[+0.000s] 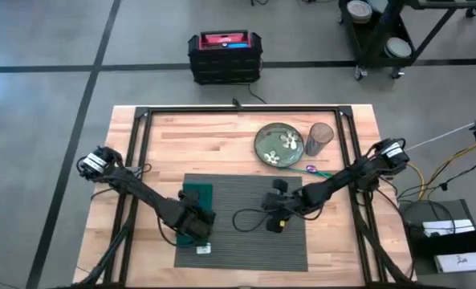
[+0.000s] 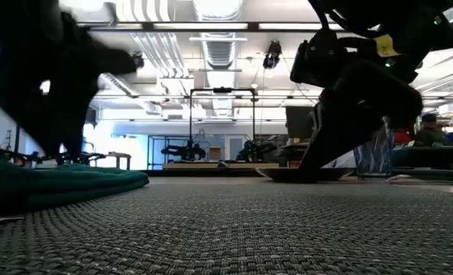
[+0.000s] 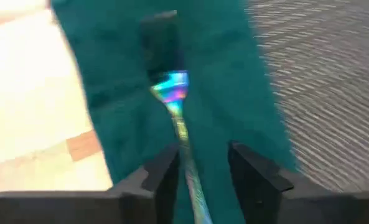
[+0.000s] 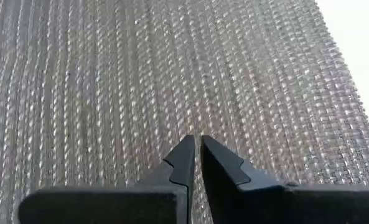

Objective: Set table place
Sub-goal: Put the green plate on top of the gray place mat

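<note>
The place setting was partly laid, by my judgement. The dark grey ribbed placemat [image 1: 246, 221] lay on the near middle of the light-wood worktop [image 1: 165, 136], and a dark green cloth napkin [image 1: 196, 210] sat along the mat's left edge. The green flowered plate [image 1: 279, 145] and a dark drinking glass [image 1: 320, 138] stood together on the bare wood beyond the mat's far right corner, with a green-and-purple utensil [image 1: 316, 170] lying just near of them. Those three were not yet on the mat, so most of the setting was left to do.

The left claw [image 3: 200, 171] hung over the napkin at the mat's left edge. In the left wrist view an iridescent utensil [image 3: 175, 93], probably a spoon or fork, ran between the fingers, its bright end over the green cloth; the jaws stood narrowly apart, and I could not tell whether they pinched its handle.

The right claw [image 4: 195, 162] hovered over the right part of the mat, its fingers closed tip to tip and holding nothing. The plate lay well apart from it, farther off on the worktop.
</note>
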{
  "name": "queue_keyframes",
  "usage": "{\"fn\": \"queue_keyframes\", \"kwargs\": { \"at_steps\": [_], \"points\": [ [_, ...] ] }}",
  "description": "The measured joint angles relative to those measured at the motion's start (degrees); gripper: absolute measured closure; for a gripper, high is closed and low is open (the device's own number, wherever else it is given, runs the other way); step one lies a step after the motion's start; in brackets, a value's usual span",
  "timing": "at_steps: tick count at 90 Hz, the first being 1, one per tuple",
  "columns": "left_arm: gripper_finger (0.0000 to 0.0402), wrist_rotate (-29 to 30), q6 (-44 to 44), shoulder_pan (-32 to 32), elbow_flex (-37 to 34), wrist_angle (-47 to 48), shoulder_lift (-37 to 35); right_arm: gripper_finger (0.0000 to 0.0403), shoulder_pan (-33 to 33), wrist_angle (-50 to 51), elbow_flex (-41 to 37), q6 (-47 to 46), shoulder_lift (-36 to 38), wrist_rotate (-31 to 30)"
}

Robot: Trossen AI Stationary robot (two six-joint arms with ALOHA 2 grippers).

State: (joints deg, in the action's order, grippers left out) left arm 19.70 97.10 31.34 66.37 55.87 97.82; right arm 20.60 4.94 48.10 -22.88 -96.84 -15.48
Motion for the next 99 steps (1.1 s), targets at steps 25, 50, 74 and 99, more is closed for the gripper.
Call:
{"fn": "queue_keyframes", "kwargs": {
  "at_steps": [25,50,74,99],
  "points": [
    [0.0219,13.95,-33.99,-3.66,8.52,1.05,-2.74,0.0389,-0.67,10.64,0.08,-3.57,13.76,5.58],
    [0.0214,12.35,-58.98,-15.38,5.12,-2.33,-2.95,0.0321,-6.33,22.10,0.10,-10.48,25.36,0.34],
    [0.0219,11.65,-64.76,-20.25,-1.39,-6.35,-3.10,0.0207,-12.90,22.05,0.04,11.75,19.93,-7.32],
    [0.0253,10.85,-61.92,-19.35,-2.51,-6.45,-5.10,0.0200,-18.85,19.09,-0.01,23.88,4.67,-8.99]
  ]
}}
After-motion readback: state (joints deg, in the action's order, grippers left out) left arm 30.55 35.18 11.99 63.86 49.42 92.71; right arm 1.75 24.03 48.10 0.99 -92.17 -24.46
